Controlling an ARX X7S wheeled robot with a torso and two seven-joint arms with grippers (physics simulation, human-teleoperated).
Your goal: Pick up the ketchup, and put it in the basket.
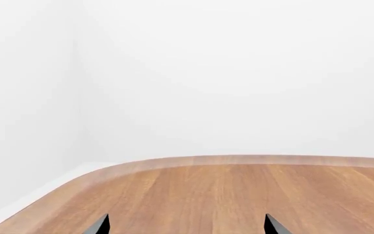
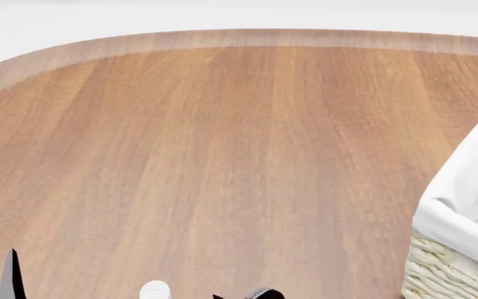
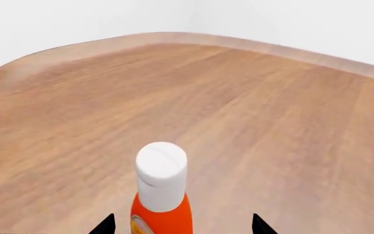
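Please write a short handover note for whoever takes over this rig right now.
Left gripper: open, holding nothing, over bare table.
Right gripper: open, fingertips still short of the ketchup, not closed on it.
Ketchup stands upright at the table's near edge; only its cap shows in the head view.
Basket sits at the right, nothing visible inside it.
Under way: approach. Left: grasp, lift, carry right, drop into basket.

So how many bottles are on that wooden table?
1. The ketchup stands upright at the table's near edge, ahead of the right gripper's fingertips; the head view shows only its white cap. The views crop the near edge, so others may be hidden.
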